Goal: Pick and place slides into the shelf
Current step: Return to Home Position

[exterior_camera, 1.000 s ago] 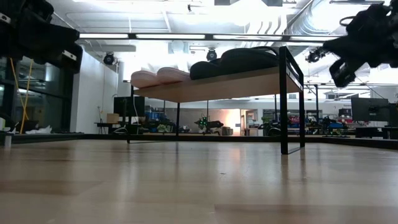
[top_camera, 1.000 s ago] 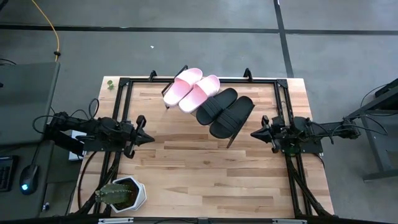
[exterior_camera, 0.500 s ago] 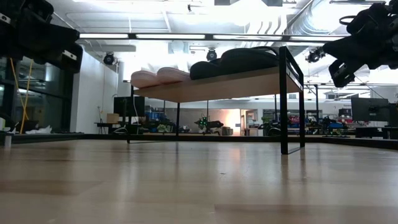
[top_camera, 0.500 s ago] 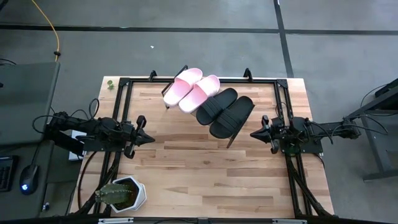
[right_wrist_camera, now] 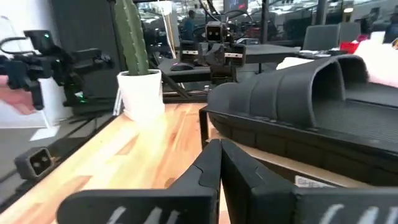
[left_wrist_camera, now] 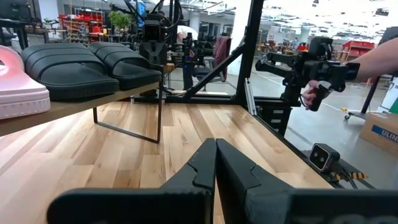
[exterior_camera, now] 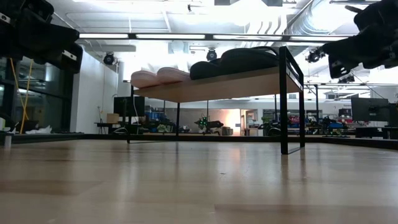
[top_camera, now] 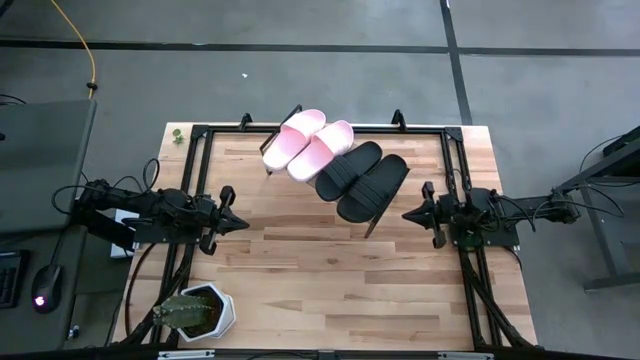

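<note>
Two pale pink slides (top_camera: 307,145) and two black slides (top_camera: 362,178) lie side by side, soles down, on the slanted wooden shelf (exterior_camera: 217,87) at the table's far middle. The left wrist view shows the black slides (left_wrist_camera: 87,65) on the board's edge (left_wrist_camera: 74,107). My left gripper (top_camera: 243,224) hangs shut at the table's left side and points level toward the right. At the right side my right gripper (top_camera: 405,214) is shut too, pointing level toward the left, just off the nearest black slide (right_wrist_camera: 298,106). Neither gripper has anything between its fingers.
A cactus in a white pot (top_camera: 190,310) stands at the near left corner. Black frame rails (top_camera: 320,128) run along the table's far and side edges. Bare wooden tabletop (top_camera: 330,280) lies between the arms. Beyond the table a person's hand (left_wrist_camera: 314,93) holds a black device.
My right gripper has rolled about the line it points along, staying where it was and staying shut. The slides and the shelf have not moved.
</note>
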Motion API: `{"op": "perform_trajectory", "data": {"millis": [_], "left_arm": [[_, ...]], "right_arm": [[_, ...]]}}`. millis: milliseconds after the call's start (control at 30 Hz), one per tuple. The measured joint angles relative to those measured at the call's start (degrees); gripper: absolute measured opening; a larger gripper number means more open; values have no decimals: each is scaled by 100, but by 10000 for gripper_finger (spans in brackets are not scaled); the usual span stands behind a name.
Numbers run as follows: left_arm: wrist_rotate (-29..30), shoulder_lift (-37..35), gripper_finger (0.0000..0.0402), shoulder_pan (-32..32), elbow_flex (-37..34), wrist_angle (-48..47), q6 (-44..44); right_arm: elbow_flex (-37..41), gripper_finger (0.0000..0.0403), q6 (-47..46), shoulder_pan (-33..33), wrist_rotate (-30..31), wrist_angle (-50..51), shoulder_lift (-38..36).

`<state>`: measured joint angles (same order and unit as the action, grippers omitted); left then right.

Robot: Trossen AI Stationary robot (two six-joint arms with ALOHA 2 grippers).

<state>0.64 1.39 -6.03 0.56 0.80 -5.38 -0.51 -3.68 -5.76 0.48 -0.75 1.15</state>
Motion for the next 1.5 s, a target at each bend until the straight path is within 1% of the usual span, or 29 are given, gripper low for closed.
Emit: {"op": "perform_trajectory", "data": {"millis": [100, 300, 433, 1500], "left_arm": [[0, 0, 1, -1, 0, 0, -1], [-2, 0, 1, 1, 0, 0, -1], [-2, 0, 1, 0, 0, 0, -1], [-2, 0, 1, -1, 0, 1, -4]], "right_arm": [[0, 0, 219, 15, 141, -16, 0], [0, 0, 230, 13, 506, -81, 0], [0, 0, 68, 13, 517, -81, 0], [0, 0, 113, 13, 517, -90, 1]]}}
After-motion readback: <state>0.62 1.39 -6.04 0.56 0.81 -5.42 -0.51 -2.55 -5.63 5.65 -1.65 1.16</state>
